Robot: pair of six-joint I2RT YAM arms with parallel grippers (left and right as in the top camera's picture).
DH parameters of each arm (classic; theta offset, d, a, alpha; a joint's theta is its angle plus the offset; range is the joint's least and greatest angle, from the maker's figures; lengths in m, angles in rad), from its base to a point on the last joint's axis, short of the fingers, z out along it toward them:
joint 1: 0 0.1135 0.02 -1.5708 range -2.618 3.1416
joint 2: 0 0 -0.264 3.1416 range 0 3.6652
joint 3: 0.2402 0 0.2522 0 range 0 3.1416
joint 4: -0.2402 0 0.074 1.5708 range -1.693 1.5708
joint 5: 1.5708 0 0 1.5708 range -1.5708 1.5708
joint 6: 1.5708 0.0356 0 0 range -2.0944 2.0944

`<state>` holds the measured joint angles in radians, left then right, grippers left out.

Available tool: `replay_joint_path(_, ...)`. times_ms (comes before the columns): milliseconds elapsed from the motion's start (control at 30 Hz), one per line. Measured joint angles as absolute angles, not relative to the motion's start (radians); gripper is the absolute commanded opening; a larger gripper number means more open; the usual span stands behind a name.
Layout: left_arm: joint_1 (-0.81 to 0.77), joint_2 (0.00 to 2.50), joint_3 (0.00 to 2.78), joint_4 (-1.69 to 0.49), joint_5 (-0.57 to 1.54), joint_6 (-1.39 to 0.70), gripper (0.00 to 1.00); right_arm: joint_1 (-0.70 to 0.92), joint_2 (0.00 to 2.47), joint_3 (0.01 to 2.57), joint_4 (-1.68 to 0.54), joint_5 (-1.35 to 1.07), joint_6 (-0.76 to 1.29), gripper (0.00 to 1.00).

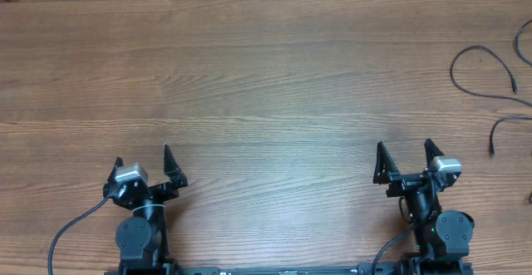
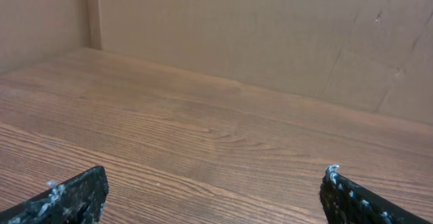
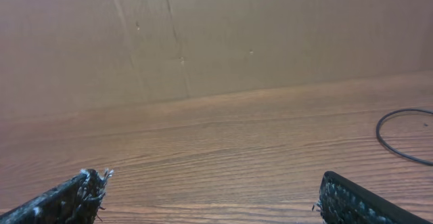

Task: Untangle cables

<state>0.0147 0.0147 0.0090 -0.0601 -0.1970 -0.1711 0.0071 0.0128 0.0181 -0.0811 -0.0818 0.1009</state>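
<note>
The biggest thing is the brown wooden tabletop [image 1: 266, 76]. It is flat and smooth, with long wavy grain lines. Behind it stands a plain brown wall [image 2: 270, 34] that looks like cardboard.

The two black robot arms sit at the bottom of the overhead frame. The left fingers [image 1: 172, 167] are spread wide apart and hold nothing. The right fingers [image 1: 383, 164] are spread wide too, also holding nothing. The fingers are pointed and look rough.

The thin black bendy cables [image 1: 454, 69] lie at the far right edge of the overhead frame, in loose curvy loops. Some strands run out of the picture. In the right wrist view, one curve of cable [image 3: 377, 132] shows at the right edge. The cables are well apart from both arms.

What could go wrong? The cords are so thin that they may slip out of the fingers. They lie near the edge, so a push might slide them off. Pulling the wrong strand could make a knot tighter. The left arm may not reach that far.
</note>
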Motion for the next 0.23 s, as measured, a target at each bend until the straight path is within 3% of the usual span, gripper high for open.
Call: replay_joint_path(233,0.015,0.015,0.009,-0.060,-0.197,-0.171,0.99,0.007,0.013,0.018,-0.081,-0.082,0.101,1.00)
